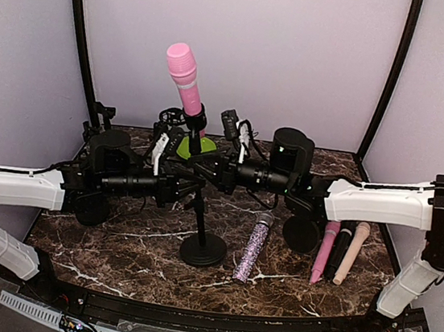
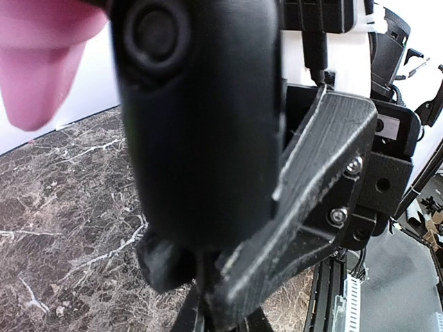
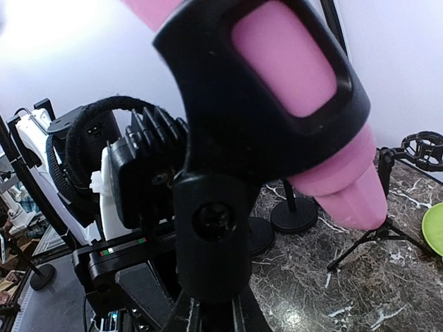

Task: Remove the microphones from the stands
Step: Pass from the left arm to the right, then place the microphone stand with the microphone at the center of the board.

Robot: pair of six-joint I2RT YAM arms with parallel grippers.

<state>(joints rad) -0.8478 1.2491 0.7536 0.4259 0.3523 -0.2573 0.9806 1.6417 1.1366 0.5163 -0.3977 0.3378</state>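
Pink plastic handheld microphone: location and handling. The dark marble tabletop carries the black round-based stand. The microphone sits tilted, head up, in the black clip at the stand's top.

The left gripper is clamped on the stand just below the clip. The right gripper has its jaws together there too; what it holds cannot be told.

Expect a light, rigid, smooth, tapered body. Grasp the barrel above the clip.

Top view: high, near edge, facing the back wall. Wrist views: opposing close-ups sharing the stand clip, centre frame.
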